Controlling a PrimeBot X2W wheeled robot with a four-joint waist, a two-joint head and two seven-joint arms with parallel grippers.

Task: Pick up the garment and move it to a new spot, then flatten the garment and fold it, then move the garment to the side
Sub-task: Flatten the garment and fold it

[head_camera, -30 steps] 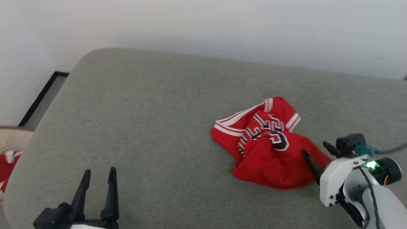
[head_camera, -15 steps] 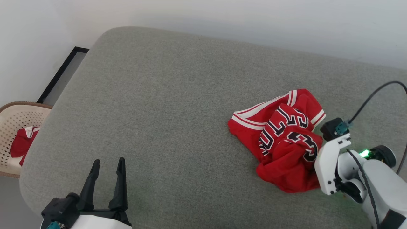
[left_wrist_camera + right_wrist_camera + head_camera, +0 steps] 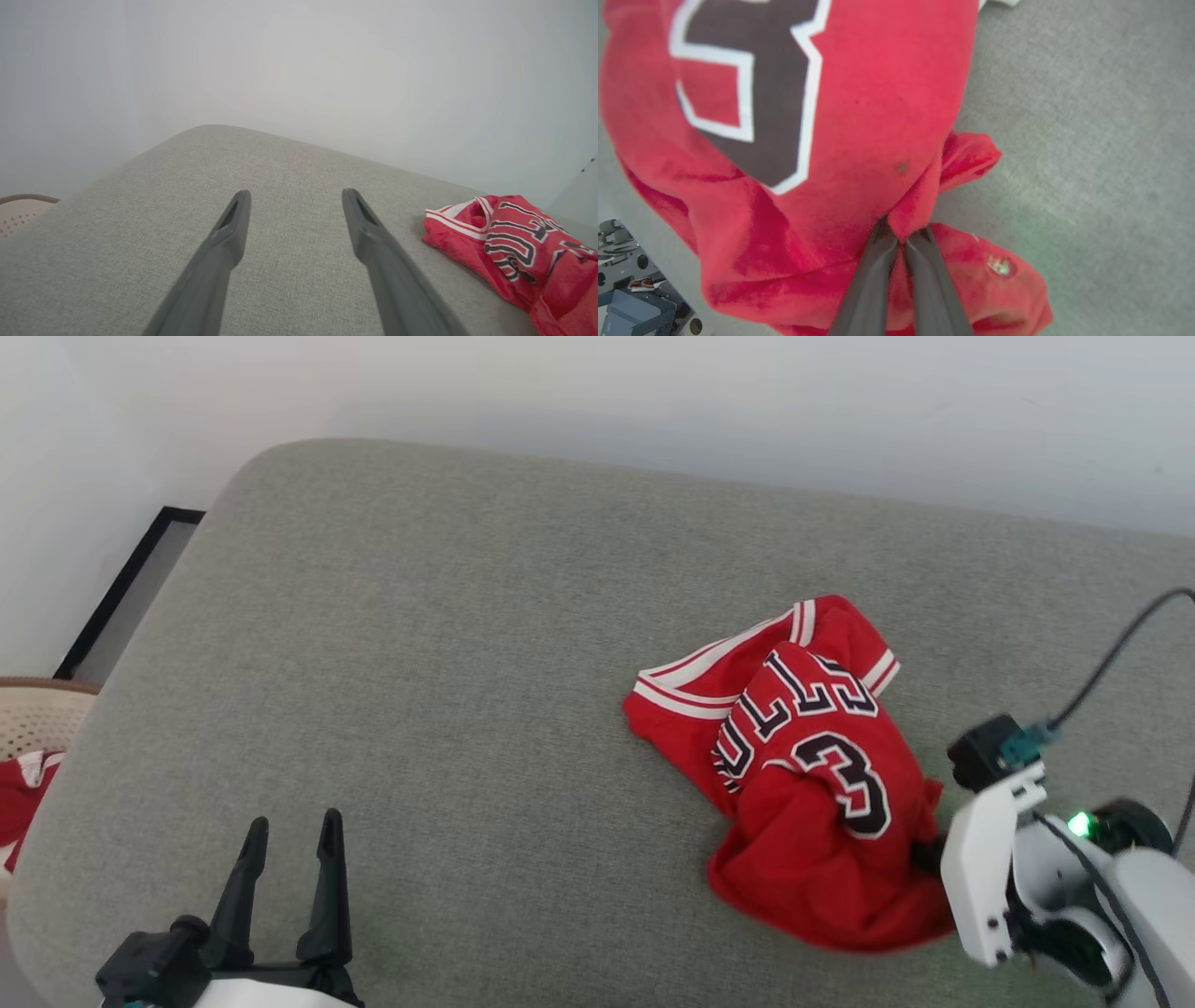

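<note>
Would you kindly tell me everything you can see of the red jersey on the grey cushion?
The jersey looks like thin, soft red fabric, with red-and-white striped trim, black white-outlined lettering and a large 3 showing. It lies crumpled in a heap, not flattened or folded, on the right part of the grey cushion. The right tool is shut on a pinch of cloth at the heap's near right edge, and the fabric puckers around that pinch.
</note>
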